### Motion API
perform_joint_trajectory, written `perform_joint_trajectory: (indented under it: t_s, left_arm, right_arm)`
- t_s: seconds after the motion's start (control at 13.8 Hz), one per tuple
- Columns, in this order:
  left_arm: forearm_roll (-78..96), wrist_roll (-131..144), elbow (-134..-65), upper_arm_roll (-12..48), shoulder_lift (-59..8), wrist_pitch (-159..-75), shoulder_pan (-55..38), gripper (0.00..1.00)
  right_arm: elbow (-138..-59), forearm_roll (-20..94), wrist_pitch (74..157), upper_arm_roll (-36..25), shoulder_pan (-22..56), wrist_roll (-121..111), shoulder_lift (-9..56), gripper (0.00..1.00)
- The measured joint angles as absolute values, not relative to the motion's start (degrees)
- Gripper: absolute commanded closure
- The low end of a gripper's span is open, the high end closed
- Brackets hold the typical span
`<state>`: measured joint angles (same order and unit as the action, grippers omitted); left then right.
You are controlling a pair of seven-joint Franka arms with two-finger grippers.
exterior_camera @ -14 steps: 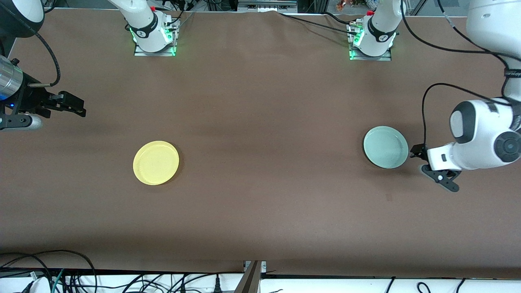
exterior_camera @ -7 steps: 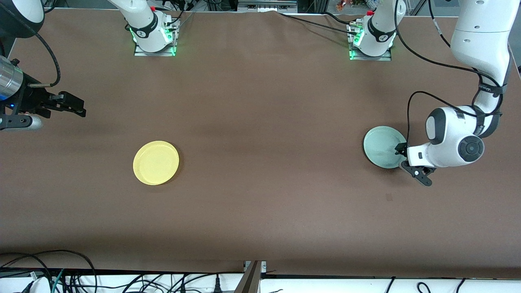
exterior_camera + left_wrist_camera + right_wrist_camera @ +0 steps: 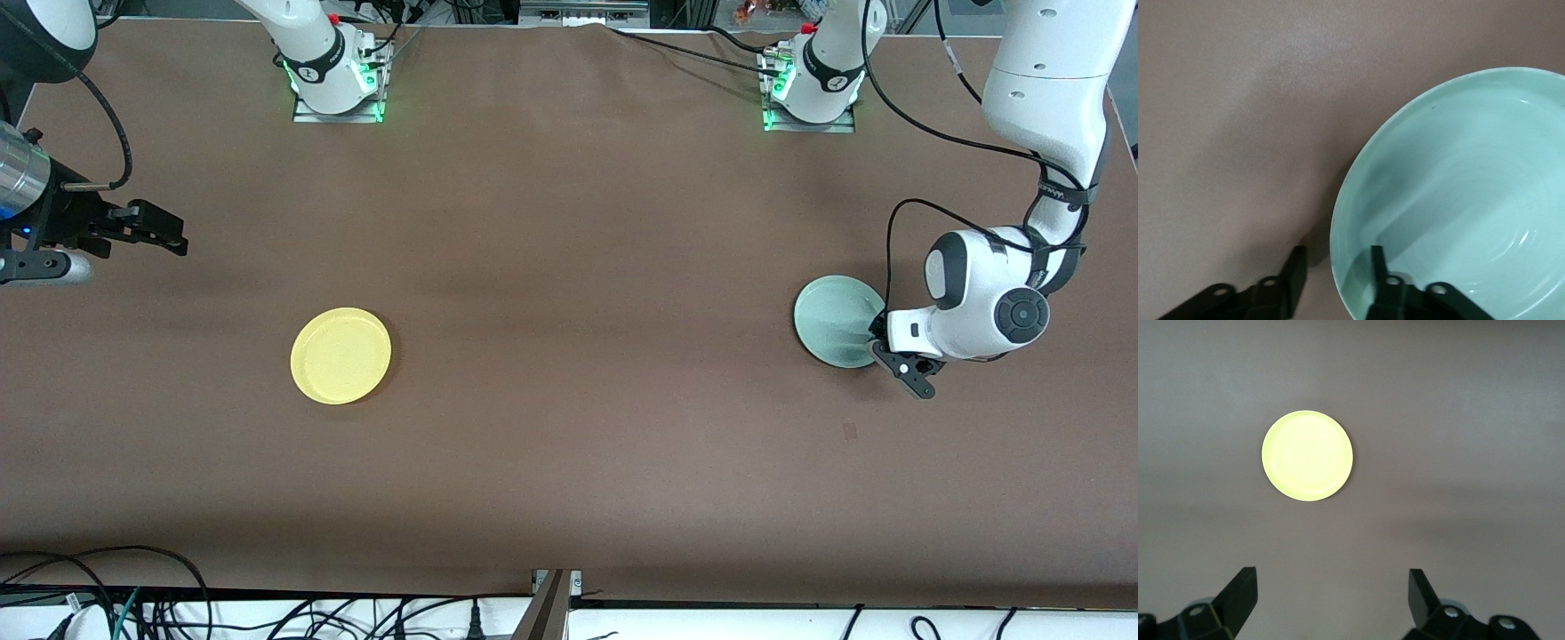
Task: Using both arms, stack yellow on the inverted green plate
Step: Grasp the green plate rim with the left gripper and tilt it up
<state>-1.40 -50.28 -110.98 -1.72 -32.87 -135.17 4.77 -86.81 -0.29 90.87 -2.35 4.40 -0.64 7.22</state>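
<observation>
Raised over the brown tabletop [image 3: 569, 267] at the right arm's end, waiting: right arm's black two-finger tool [image 3: 151, 228], spread wide and holding nothing. Flat on the tabletop, well apart from it and nearer the front camera: small round bright-yellow plastic plate [image 3: 340, 356], rim up. Toward the left arm's end: small round pale mint-green plate [image 3: 831, 318], hollow side up. Down at its rim: left arm's tool [image 3: 1331, 280], parted narrowly, one finger inside [image 3: 1378, 270], one outside.

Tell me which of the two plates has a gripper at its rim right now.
The green plate: the left gripper straddles its rim, open. The yellow plate lies untouched; the right gripper waits, open.
</observation>
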Motion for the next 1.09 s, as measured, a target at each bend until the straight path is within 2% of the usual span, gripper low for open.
perform_joint_trajectory:
  t_s: [0.58,0.8,1.09]
  left_arm:
    - [-1.4,-50.9,-108.4,-0.5,-30.6,-134.1,4.0,1.00]
    - [-1.4,-50.9,-102.3,1.3,-29.1,-125.2,3.0,1.00]
    - [-5.3,-49.1,-92.6,1.8,-28.7,-113.9,-3.1,1.00]
  right_arm:
    - [-86.8,-0.3,90.9,-2.3,4.4,-0.6,7.2,0.00]
    - [-86.8,-0.3,90.9,-2.3,4.4,-0.6,7.2,0.00]
    - [-86.8,-0.3,90.8,-2.3,4.4,-0.6,7.2,0.00]
